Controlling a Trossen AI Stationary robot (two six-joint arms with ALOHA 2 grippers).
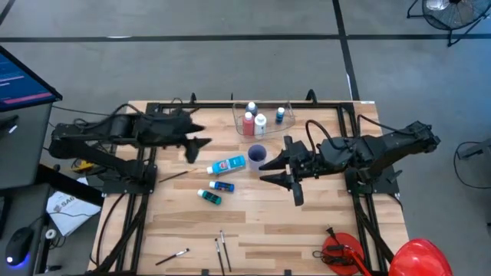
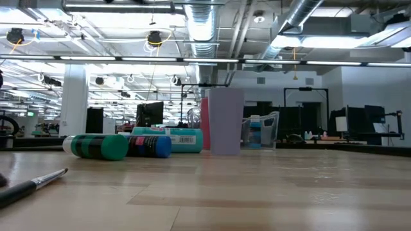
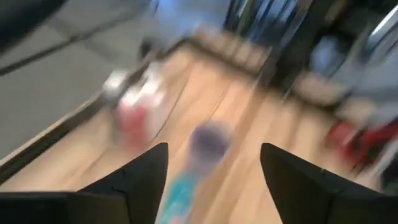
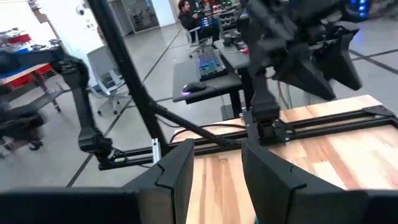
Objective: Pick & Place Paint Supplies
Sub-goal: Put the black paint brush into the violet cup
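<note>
Wooden bench (image 1: pixel 307 230): we are hovering the left claw (image 1: pixel 196 143), fingers apart and empty, near the far edge; the right claw (image 1: pixel 280 175), likewise parted, is hanging mid-bench.

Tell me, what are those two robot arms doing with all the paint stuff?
They are tidying paint supplies into the clear tub at the back of the table. A red bottle, a white bottle and a small blue bottle already sit inside. The light blue bottle, a blue tube, a teal tube and the brushes lie on the wood. The left gripper hangs open with nothing in it, and the right gripper hovers empty by the purple cup.
</note>
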